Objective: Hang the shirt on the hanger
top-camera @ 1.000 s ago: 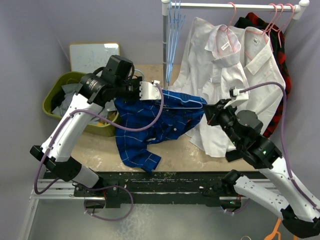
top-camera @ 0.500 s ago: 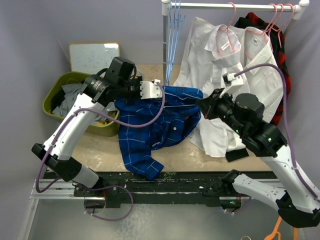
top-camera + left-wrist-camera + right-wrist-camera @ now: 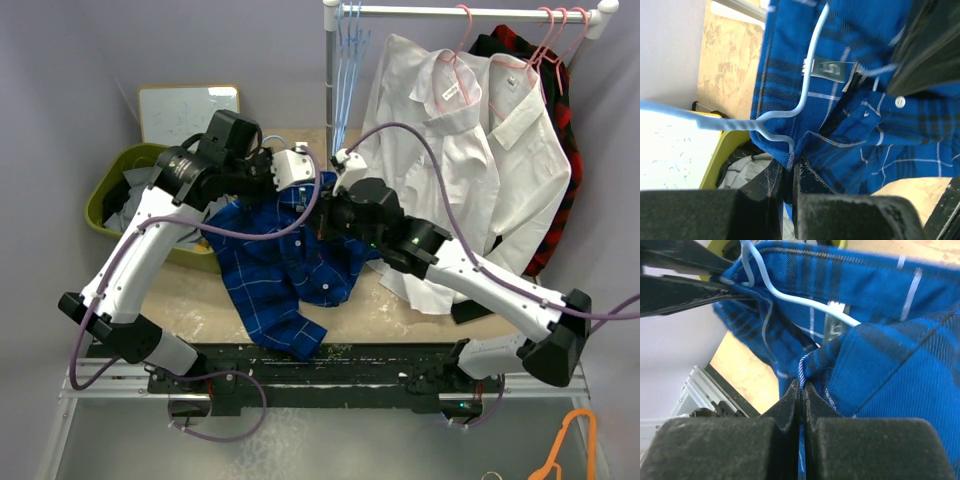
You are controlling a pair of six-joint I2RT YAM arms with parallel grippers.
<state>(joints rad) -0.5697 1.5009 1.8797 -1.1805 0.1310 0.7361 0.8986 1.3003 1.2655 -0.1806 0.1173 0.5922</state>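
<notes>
Top view: shirt [image 3: 285, 270] bunched over the middle of the table [image 3: 360, 315]. Its upper edge is held up off the surface, and one sleeve trails toward 6 o'clock, reaching the near edge. Both arms meet over the collar end, at 12 o'clock of the heap.

Left gripper [image 3: 791, 172]: fingers pressed together, pinching one shoulder arm of the hanger [image 3: 810, 60], with blue cloth bunched against them. The wire runs from the fingers up inside the collar, past a dark-green neck label [image 3: 829, 70].

Right gripper [image 3: 801, 390]: tips closed tight on a folded edge of the shirt, just below the hanger wire. Contact with the wire itself: none.

Green bin [image 3: 105, 205] at 9 o'clock of the shirt, grey cloth inside; whiteboard [image 3: 188, 112] behind it. Rack [image 3: 470, 10] at 1 o'clock carries white shirts [image 3: 450, 150], a plaid shirt [image 3: 565, 110] and pink hangers [image 3: 468, 30]. Spare light-blue hangers [image 3: 345, 60] hang at the rack's left post. Orange hanger [image 3: 570, 440] at 5 o'clock, off the table.
</notes>
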